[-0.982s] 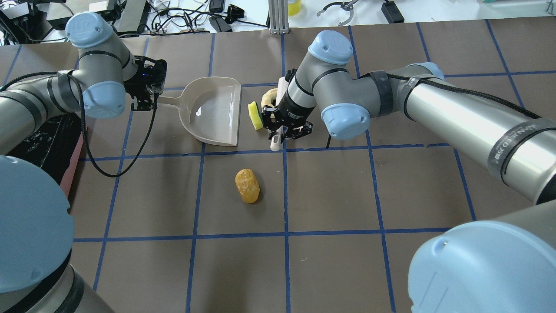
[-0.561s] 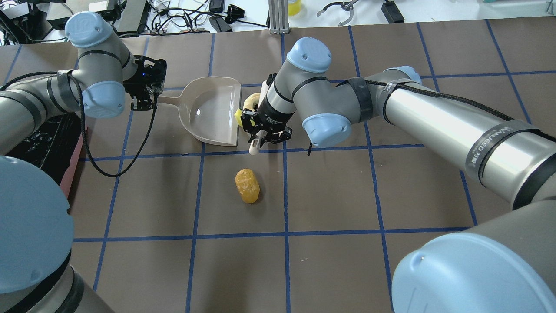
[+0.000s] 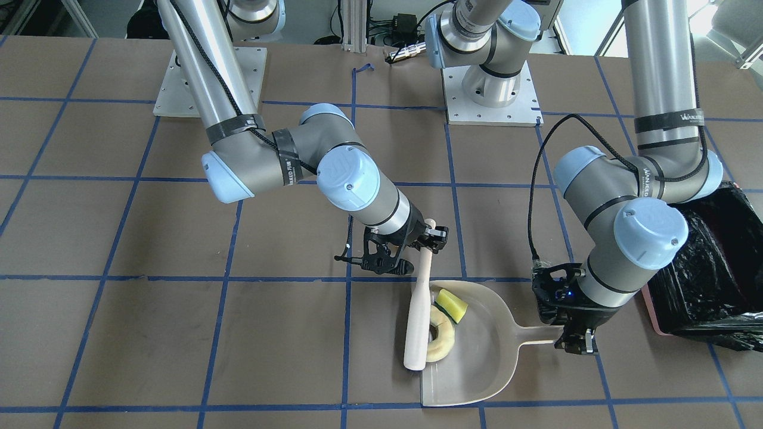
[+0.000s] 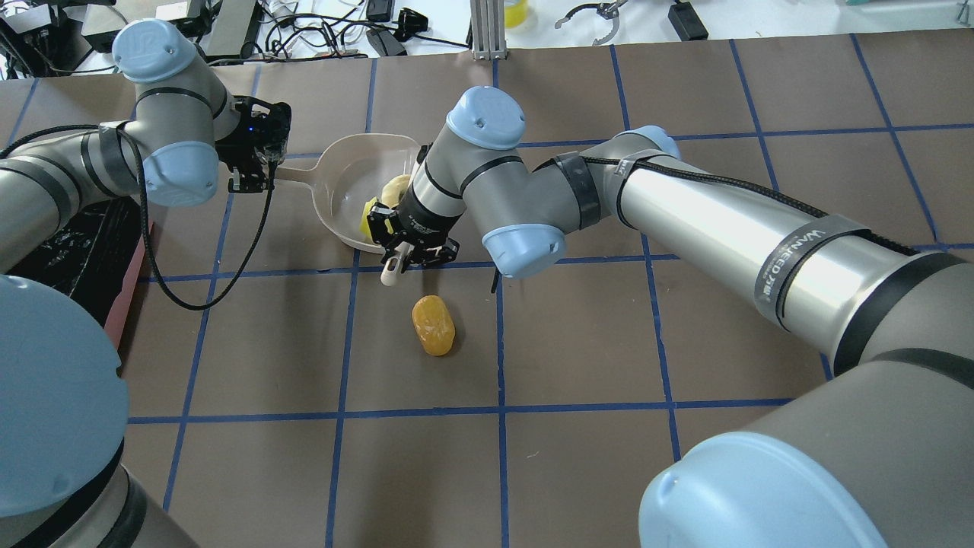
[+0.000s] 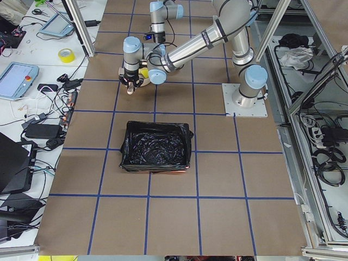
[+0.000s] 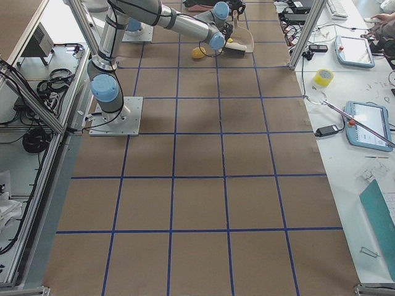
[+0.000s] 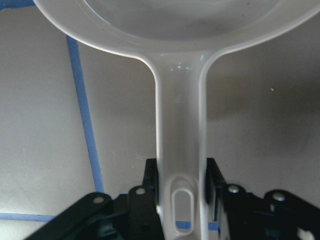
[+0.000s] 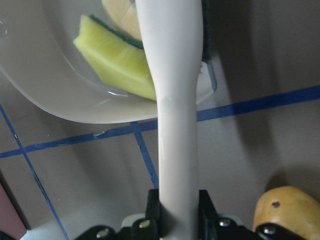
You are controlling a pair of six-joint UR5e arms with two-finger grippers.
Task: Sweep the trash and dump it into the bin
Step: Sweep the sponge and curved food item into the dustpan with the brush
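Note:
The beige dustpan (image 4: 351,183) lies on the table. My left gripper (image 4: 255,173) is shut on its handle (image 7: 180,150). My right gripper (image 4: 415,251) is shut on the beige hand brush (image 3: 419,310), whose head lies across the pan's mouth. The yellow-and-green sponge (image 3: 451,305) and the pale crescent (image 3: 442,341) sit inside the pan beside the brush; both also show in the right wrist view, the sponge (image 8: 117,60) and the crescent (image 8: 120,15). The tan-brown lump (image 4: 433,325) lies on the table outside the pan, nearer to me than my right gripper. The pink bin (image 3: 703,280) with its black bag stands beside my left arm.
The table is brown paper with a blue tape grid. The two arm bases (image 3: 492,95) stand on white plates at the robot's edge. Cables and tools lie beyond the far table edge (image 4: 380,30).
My right arm has swept the brush to the left, pushing the sponge and the crescent into the dustpan. The left arm, the dustpan and the lump have not moved.

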